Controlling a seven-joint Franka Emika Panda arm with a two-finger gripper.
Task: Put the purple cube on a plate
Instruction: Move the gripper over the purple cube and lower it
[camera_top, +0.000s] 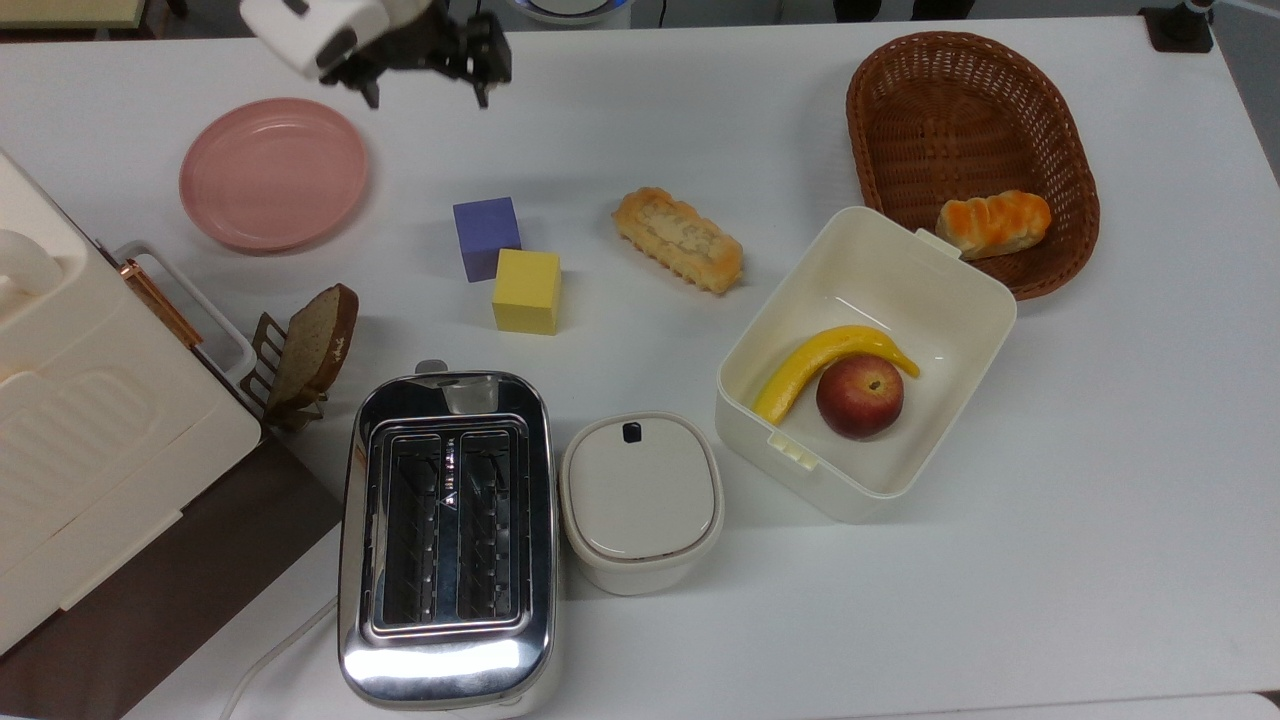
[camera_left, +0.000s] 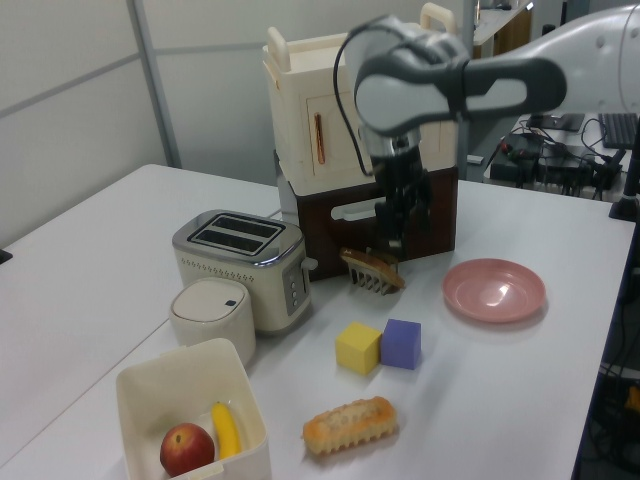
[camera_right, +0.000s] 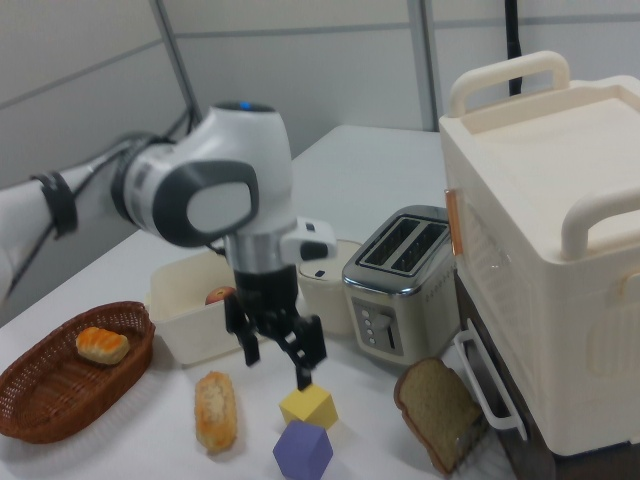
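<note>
Item: purple cube (camera_top: 487, 237). Handling, as judged: light, rigid, matte faces offering fair grip, not fragile. Best taken from above across two opposite free faces; the side toward the yellow cube (camera_top: 526, 290) is crowded, as the two appear to touch at a corner.

Appearance: small blue-violet solid, plain faces, sharp edges, close in size to the yellow cube.

Location: on the white worktop (camera_top: 1100, 500), between the pink plate (camera_top: 273, 172) and the bread roll (camera_top: 679, 238), apart from the plate.

Claw (camera_top: 427, 85): fingers apart, empty, raised above the worktop near the plate's far side in the top view.
</note>
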